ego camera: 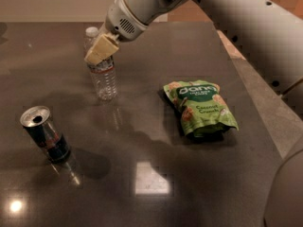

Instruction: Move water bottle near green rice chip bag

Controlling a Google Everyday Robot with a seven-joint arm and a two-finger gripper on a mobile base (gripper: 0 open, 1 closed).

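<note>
The water bottle (105,79), clear and ribbed with a white cap and a white-and-red label band, stands upright at the back left of the dark table (142,193). My gripper (100,50) is shut on its upper part, just under the cap. One tan finger (98,52) shows in front of the bottle; the other is hidden behind it. The green rice chip bag (201,108) lies flat to the right of the bottle, well apart from it.
A dark blue-and-silver drink can (45,134) stands at the front left. The table's right edge (255,103) runs diagonally past the bag. My white arm (227,18) crosses the top right. Ceiling lights glare on the table's front.
</note>
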